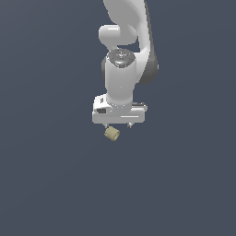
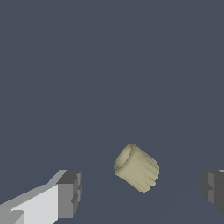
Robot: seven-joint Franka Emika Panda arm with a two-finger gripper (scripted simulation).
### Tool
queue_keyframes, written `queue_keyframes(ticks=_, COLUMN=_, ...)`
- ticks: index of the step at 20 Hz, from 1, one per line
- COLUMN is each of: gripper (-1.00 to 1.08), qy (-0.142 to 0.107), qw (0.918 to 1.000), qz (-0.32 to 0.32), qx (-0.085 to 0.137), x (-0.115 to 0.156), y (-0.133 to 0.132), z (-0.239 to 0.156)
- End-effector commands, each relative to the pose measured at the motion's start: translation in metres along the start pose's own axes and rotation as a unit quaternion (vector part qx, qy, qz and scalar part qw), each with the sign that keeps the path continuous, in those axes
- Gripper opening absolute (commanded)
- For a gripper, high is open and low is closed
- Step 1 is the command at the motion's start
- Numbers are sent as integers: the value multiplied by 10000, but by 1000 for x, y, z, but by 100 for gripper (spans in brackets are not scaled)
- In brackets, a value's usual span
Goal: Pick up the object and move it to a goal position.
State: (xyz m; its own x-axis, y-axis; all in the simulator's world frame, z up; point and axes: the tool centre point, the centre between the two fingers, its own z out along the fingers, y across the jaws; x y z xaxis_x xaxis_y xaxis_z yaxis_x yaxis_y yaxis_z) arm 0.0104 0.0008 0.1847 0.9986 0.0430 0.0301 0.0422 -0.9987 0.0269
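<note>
**Barely begun: end effector over the object, nothing grasped**

Seemingly the approach is the only step done. The end effector (image 2: 140,189) has its fingers (image 2: 70,192) spread wide apart, and the object (image 2: 136,168) lies on its side between them, touching neither. In the exterior view the object (image 1: 112,133) sits at about seven o'clock just below the end effector (image 1: 118,124). Closing, lifting and carrying all remain, by my judgement.

No goal marker shows in either view. One finger is cut off at the wrist view's edge, and the bare counter (image 1: 55,184) gives little cue to the fingers' height.
</note>
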Motion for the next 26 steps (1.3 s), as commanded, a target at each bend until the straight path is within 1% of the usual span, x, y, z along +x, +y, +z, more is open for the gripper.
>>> queue_keyframes(ticks=1, gripper=100, qy=0, qw=10000, qz=0, qx=0, x=0, y=0, z=0)
queue_keyframes(ticks=10, gripper=100, qy=2, qw=9996, qz=-296, qx=-1, x=-3, y=-8, z=-1)
queue_keyframes(ticks=14, gripper=100, qy=2, qw=9996, qz=-296, qx=-2, x=-2, y=-8, z=-1)
queue_keyframes(ticks=20, gripper=100, qy=-12, qw=10000, qz=-47, qx=18, x=-6, y=-5, z=6)
queue_keyframes(ticks=26, gripper=100, qy=-42, qw=9987, qz=496, qx=54, x=-13, y=-1, z=22)
